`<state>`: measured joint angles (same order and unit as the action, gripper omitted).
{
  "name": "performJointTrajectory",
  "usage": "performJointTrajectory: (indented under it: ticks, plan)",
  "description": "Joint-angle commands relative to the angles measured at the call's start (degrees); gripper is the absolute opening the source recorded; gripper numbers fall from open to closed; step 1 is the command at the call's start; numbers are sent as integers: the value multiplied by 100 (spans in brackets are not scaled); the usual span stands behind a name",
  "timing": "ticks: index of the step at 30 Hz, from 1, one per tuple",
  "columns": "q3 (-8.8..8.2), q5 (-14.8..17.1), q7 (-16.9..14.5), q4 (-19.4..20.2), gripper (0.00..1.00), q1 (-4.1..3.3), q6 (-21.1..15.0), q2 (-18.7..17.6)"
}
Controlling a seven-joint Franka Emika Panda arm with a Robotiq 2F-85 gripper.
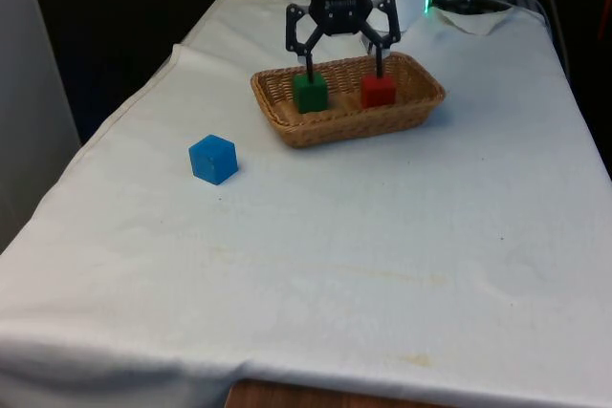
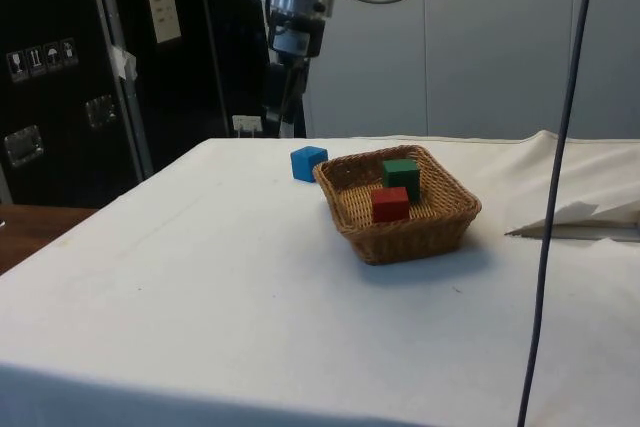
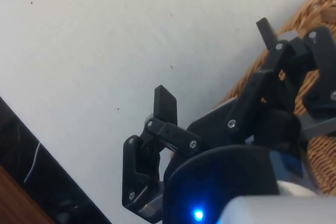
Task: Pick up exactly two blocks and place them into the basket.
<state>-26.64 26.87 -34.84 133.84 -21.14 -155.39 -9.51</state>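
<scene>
Across the white-clothed counter point(image 1: 382, 265), objects run from largest to smallest. Wicker basket point(image 1: 287, 112), at roughly one o'clock from the counter's centre in the front view, holds a green block point(image 1: 310, 94) and a red block point(image 1: 378, 91) side by side, apart; two blocks inside suggests the count is met. Blue block point(image 1: 213, 159) sits on the cloth at about eight o'clock from the basket, well apart, presumably the one to leave. Gripper point(image 1: 340, 69) hangs above the cloth just in front of the basket's near rim, fingers point(image 3: 166, 104) spread wide, holding and touching nothing.
</scene>
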Motion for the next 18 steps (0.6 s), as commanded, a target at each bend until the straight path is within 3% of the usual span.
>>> performJointTrajectory:
  ticks: [1,4,5,6,14,15,18]
  plan:
    - [-6,-29,143,-40,100,-23,-52,-69]
    - [17,-34,258,-74,100,-23,-57,-97]
    - [34,0,155,-52,100,0,0,-40]
    - [29,-40,338,-92,100,-23,-57,-109]
    - [63,-46,653,-172,100,-29,-80,-178]
    - [97,0,596,-166,100,0,-23,-132]
    - [69,-57,791,-212,100,-23,-92,-218]
